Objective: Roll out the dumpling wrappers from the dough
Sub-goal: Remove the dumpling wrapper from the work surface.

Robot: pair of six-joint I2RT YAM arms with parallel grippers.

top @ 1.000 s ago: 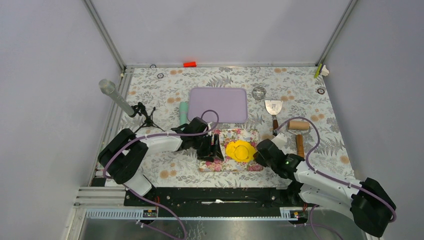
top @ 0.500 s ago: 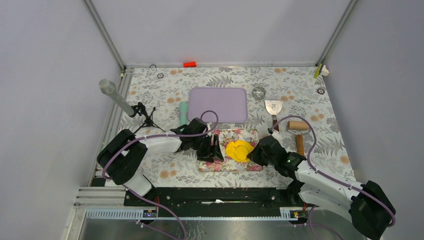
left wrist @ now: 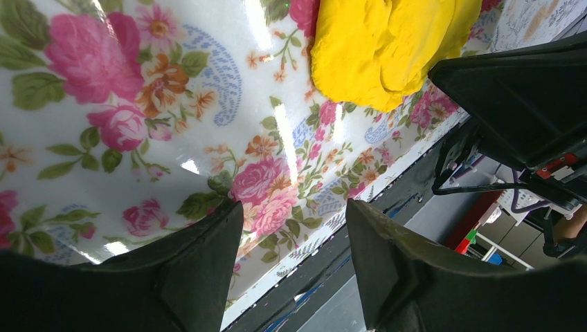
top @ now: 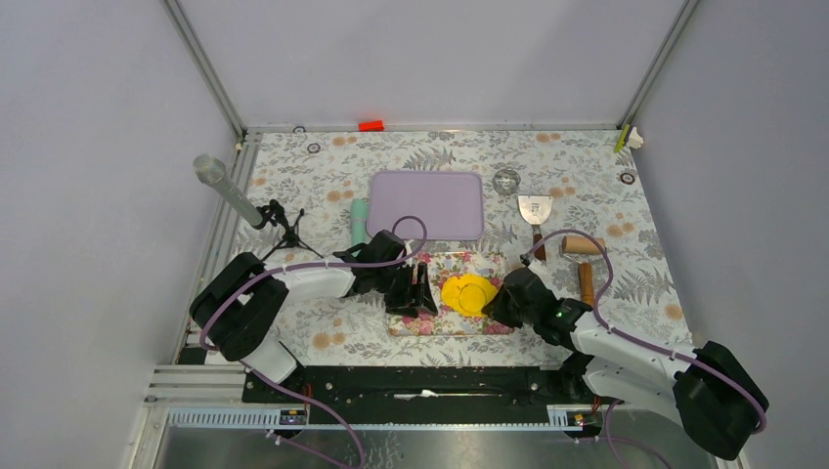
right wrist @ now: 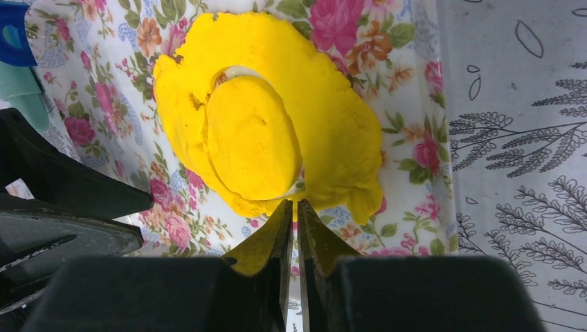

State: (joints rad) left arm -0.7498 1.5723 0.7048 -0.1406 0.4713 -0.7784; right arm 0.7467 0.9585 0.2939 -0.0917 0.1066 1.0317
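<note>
dough (top: pixel 468 294) on floral tray (top: pixel 459 324) | left hand (top: pixel 414 291) over tray's left | right hand (top: pixel 494 304) at dough's right edge

One dough (right wrist: pixel 332 117) sheet and one round dough disc lie on one floral tray (top: pixel 445 324) by the table's (top: pixel 606 176) near edge. Farther back are one purple board (top: pixel 427 205), one scraper (top: pixel 535 208), one roller (top: pixel 584 244) and one glass (top: pixel 506 181).

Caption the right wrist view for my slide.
Right claw, nearly shut, at the edge of a round disc on yellow dough, floral tray beneath.
</note>
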